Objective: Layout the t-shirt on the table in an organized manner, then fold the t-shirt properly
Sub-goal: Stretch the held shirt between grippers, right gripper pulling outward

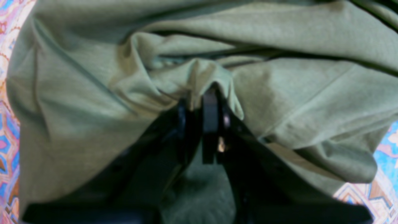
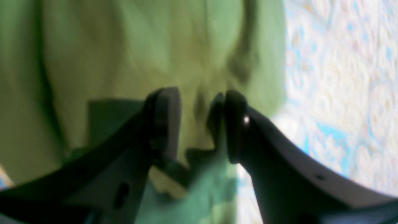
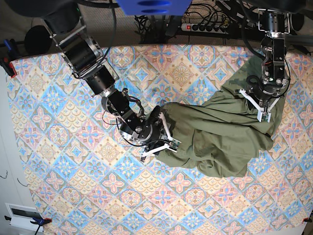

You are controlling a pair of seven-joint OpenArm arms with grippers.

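While the olive-green t-shirt (image 3: 222, 134) lies bunched and heavily creased on the tile-print surface (image 3: 63, 147), right of centre in base view, both arms sit at opposite edges of it. L gripper (image 1: 202, 109), at the shirt's far-right side in base view (image 3: 261, 105), has its fingers (image 1: 210, 115) pressed together w/ a raised ridge of fabric pinched between them; cloth tents up at the tips. R gripper (image 2: 199, 121), at the shirt's left edge in base view (image 3: 159, 134), has its fingers (image 2: 166, 121) spread apart, w/ green fabric visible in the gap and under the tips; wrist view is blurred, so contact cannot be confirmed. Patterned cloth of the surface shows beside the shirt's edge (image 2: 335, 77).
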